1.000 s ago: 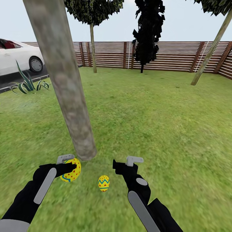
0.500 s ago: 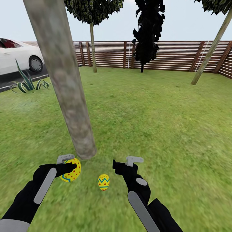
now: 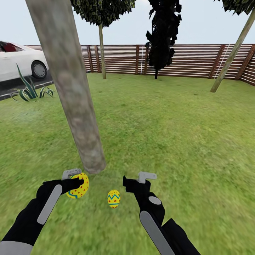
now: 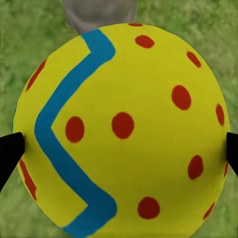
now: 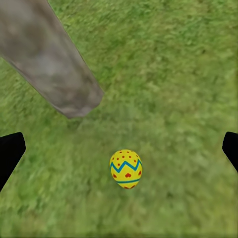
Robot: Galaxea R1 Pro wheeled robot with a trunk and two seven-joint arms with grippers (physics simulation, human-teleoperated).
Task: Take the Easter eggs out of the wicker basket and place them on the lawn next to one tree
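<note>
My left gripper (image 3: pixel 78 180) is shut on a yellow Easter egg (image 3: pixel 80 187) with blue zigzags and red dots, held just above the lawn (image 3: pixel 170 127) beside the base of a thick grey-brown tree (image 3: pixel 76 106). Seen from the left wrist, that egg (image 4: pixel 121 129) sits between both fingertips (image 4: pixel 9 151). A second egg (image 3: pixel 114 198) lies on the grass a little right of the trunk's foot. My right gripper (image 3: pixel 139 178) hangs open just right of it; from the right wrist the egg (image 5: pixel 126 168) lies below the spread fingers, near the trunk (image 5: pixel 47 64). The wicker basket is out of view.
A brown slat fence (image 3: pixel 184 60) bounds the garden at the back. A thin-trunked tree (image 3: pixel 102 53), a black cypress-like tree (image 3: pixel 161 39) and a leaning thin trunk (image 3: pixel 230 56) stand along it. At the left are a white car (image 3: pixel 19 63) on asphalt and a spiky plant (image 3: pixel 30 91).
</note>
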